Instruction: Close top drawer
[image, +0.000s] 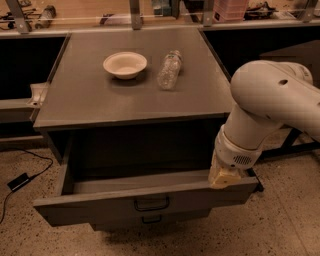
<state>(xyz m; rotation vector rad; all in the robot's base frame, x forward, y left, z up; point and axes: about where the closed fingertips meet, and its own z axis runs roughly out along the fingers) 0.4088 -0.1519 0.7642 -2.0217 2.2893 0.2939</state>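
Observation:
The top drawer (100, 205) is a wide grey drawer, pulled far out of the cabinet, with a dark loop handle (151, 203) at the centre of its front panel. Its inside looks dark and empty. My gripper (223, 176) hangs from the white arm at the drawer's right end, right at the top rim of the front panel. Its cream tip points down and seems to touch the rim.
A lower drawer handle (151, 219) shows just under the open drawer. On the cabinet top (80, 100) sit a white bowl (125, 64) and a clear plastic bottle (169, 69) lying on its side. A cable and a small black box (19, 181) lie on the floor at left.

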